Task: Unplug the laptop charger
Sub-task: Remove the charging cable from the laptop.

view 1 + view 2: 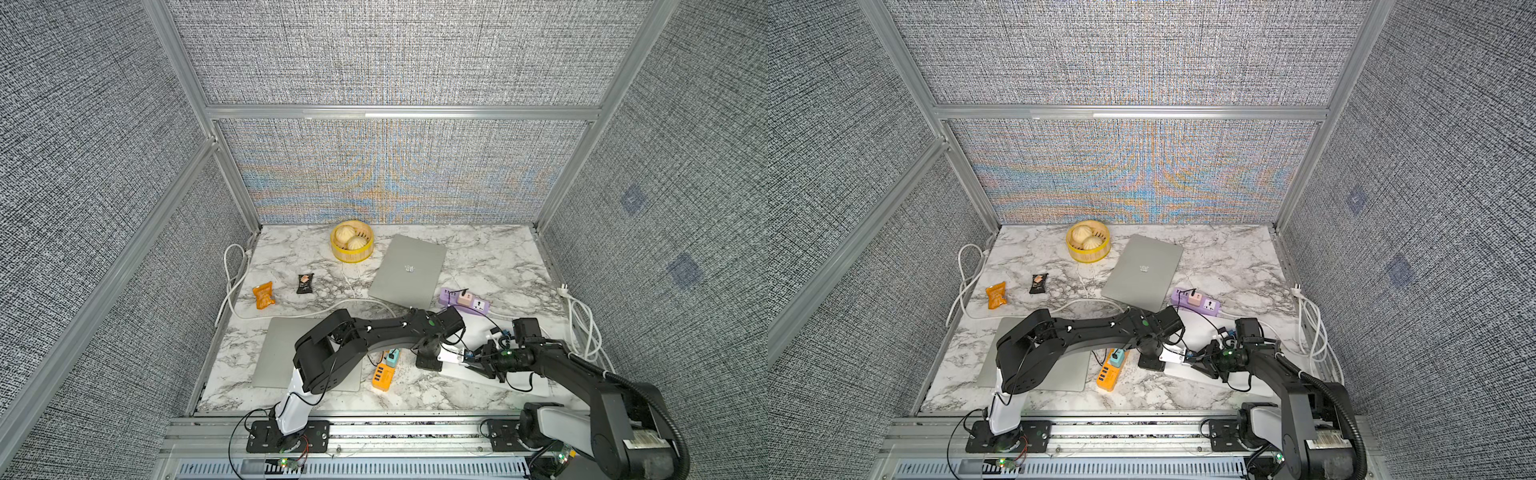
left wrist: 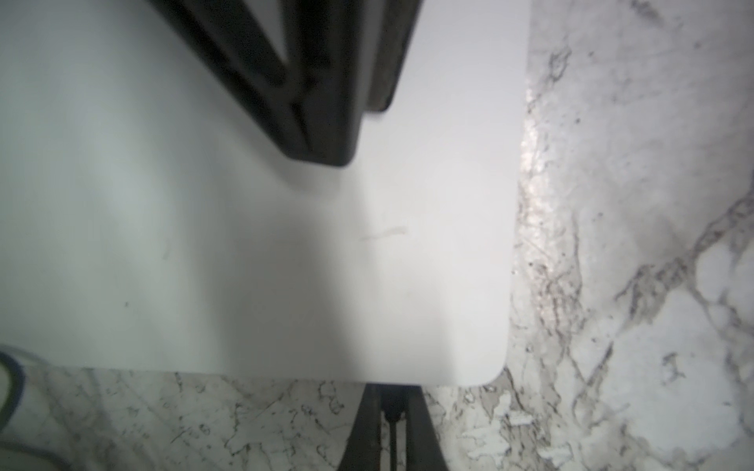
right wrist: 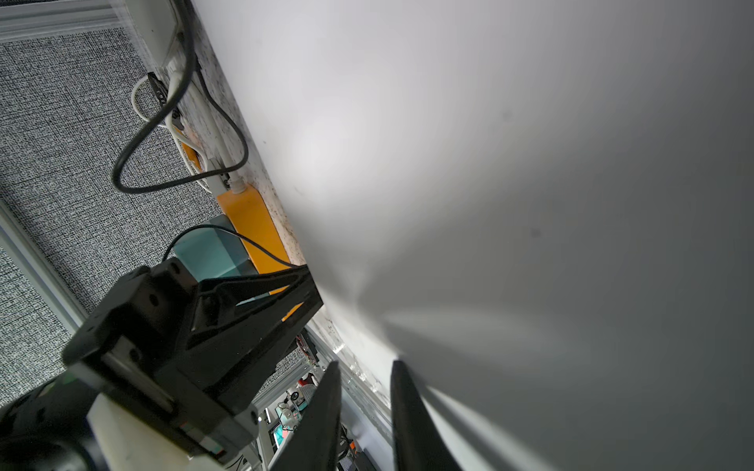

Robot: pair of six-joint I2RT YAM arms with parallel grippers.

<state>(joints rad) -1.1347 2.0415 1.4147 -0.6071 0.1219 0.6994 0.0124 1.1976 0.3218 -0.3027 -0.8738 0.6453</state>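
A white laptop (image 1: 478, 332) (image 2: 245, 244) (image 3: 489, 163) lies at the front right of the table. From a teal charger (image 1: 392, 356) (image 3: 212, 253) on an orange power strip (image 1: 383, 376) (image 3: 253, 220), a thin black cable (image 3: 228, 234) runs to the laptop's edge. My left gripper (image 1: 428, 365) (image 2: 392, 391) (image 3: 312, 285) points down at that edge and is shut on the dark charger plug. My right gripper (image 1: 467, 362) (image 3: 364, 365) (image 2: 326, 155) reaches in from the right over the laptop's lid. Its fingers are close together and I see nothing held between them.
A silver laptop (image 1: 409, 270) lies at the back and another (image 1: 282, 353) sits under my left arm. A purple power strip (image 1: 465, 300) holds a pink plug. A steamer basket (image 1: 352, 257), two snack packets (image 1: 264, 295) (image 1: 304, 284) and white cables (image 1: 232, 282) (image 1: 582, 328) lie around.
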